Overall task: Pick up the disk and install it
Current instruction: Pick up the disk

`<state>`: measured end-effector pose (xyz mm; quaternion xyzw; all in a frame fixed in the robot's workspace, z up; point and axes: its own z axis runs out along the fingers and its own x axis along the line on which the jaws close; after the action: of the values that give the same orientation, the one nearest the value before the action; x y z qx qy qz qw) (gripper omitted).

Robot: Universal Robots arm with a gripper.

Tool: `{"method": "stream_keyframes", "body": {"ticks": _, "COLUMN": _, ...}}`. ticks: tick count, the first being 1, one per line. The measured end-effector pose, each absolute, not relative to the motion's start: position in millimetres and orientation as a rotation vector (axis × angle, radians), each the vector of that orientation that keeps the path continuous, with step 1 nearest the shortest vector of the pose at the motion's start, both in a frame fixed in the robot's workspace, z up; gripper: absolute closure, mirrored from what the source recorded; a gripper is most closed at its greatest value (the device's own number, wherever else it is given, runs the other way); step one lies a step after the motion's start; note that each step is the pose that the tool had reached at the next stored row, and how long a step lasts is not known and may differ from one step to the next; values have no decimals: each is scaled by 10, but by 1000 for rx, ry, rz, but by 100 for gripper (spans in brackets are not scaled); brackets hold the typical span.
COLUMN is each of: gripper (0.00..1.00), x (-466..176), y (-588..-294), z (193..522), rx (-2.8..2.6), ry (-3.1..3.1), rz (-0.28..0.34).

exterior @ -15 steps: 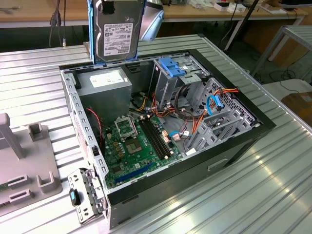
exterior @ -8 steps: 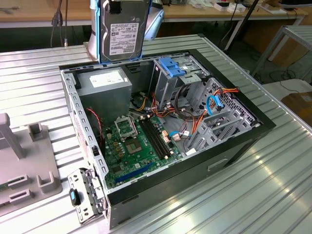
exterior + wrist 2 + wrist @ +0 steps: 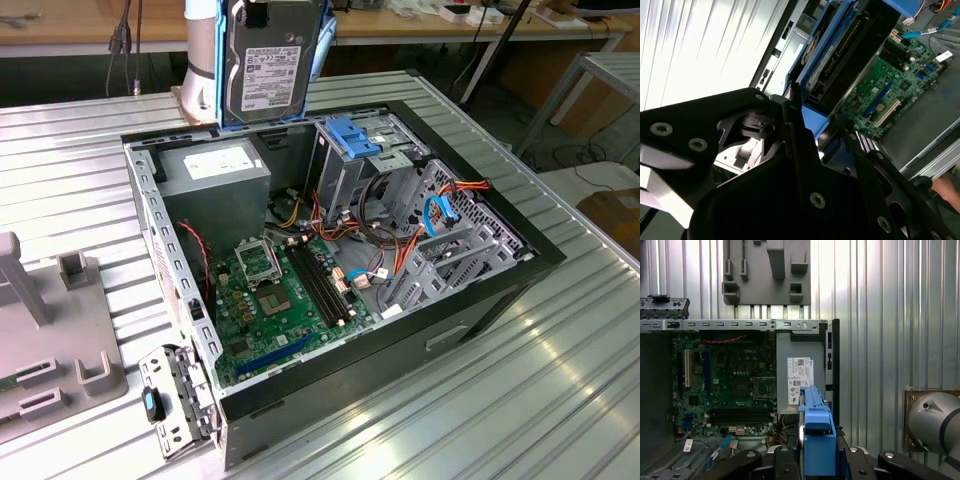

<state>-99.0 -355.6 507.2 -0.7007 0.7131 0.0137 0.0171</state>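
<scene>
Above the ribbed metal table (image 3: 560,380), the gripper (image 3: 817,456) clamps the disk (image 3: 265,60), its top cut off.

Seen in the exterior view as a pale arm (image 3: 201,55) rising upright beside the disk (image 3: 265,60). Rooted on a grey base joint (image 3: 934,421) in the first wrist view. Carries a black claw (image 3: 817,460) (image 3: 812,122), aimed downward and clamped tight on the disk (a black finger (image 3: 785,462) against either blue side).
</scene>
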Motion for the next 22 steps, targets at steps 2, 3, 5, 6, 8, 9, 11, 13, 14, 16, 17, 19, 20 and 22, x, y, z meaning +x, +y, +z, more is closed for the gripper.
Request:
{"method": "stream_keyframes", "body": {"ticks": 2, "gripper": 63, "x": -989, "y": -3555, "z": 5073, "rx": -2178, "ry": 2216, "rz": 43}}
{"method": "stream_keyframes", "body": {"ticks": 3, "gripper": 63, "x": -984, "y": -3555, "z": 5072, "rx": -2178, "ry": 2216, "rz": 43}}
{"method": "stream_keyframes", "body": {"ticks": 5, "gripper": 63, "x": -960, "y": -3553, "z": 5073, "rx": -2178, "ry": 2216, "rz": 43}}
{"method": "stream_keyframes", "body": {"ticks": 6, "gripper": 63, "x": -950, "y": -3552, "z": 5072, "rx": -2178, "ry": 2216, "rz": 43}}
{"method": "stream_keyframes", "body": {"ticks": 8, "gripper": 63, "x": -921, "y": -3552, "z": 5073, "rx": -2178, "ry": 2216, "rz": 43}}
{"method": "stream_keyframes", "body": {"ticks": 9, "gripper": 63, "x": -913, "y": -3552, "z": 5072, "rx": -2178, "ry": 2216, "rz": 43}}
{"method": "stream_keyframes", "body": {"ticks": 11, "gripper": 63, "x": -888, "y": -3552, "z": 5072, "rx": -2178, "ry": 2216, "rz": 43}}
{"method": "stream_keyframes", "body": {"ticks": 13, "gripper": 63, "x": -887, "y": -3552, "z": 5072, "rx": -2178, "ry": 2216, "rz": 43}}
{"method": "stream_keyframes", "body": {"ticks": 14, "gripper": 63, "x": -887, "y": -3552, "z": 5073, "rx": -2178, "ry": 2216, "rz": 43}}
{"method": "stream_keyframes", "body": {"ticks": 16, "gripper": 63, "x": -886, "y": -3552, "z": 5073, "rx": -2178, "ry": 2216, "rz": 43}}
{"method": "stream_keyframes", "body": {"ticks": 17, "gripper": 63, "x": -881, "y": -3552, "z": 5072, "rx": -2178, "ry": 2216, "rz": 43}}
{"method": "stream_keyframes", "body": {"ticks": 19, "gripper": 63, "x": -853, "y": -3552, "z": 5072, "rx": -2178, "ry": 2216, "rz": 43}}
{"method": "stream_keyframes", "body": {"ticks": 20, "gripper": 63, "x": -840, "y": -3552, "z": 5072, "rx": -2178, "ry": 2216, "rz": 43}}
{"method": "stream_keyframes", "body": {"ticks": 22, "gripper": 63, "x": -829, "y": -3552, "z": 5072, "rx": -2178, "ry": 2216, "rz": 43}}
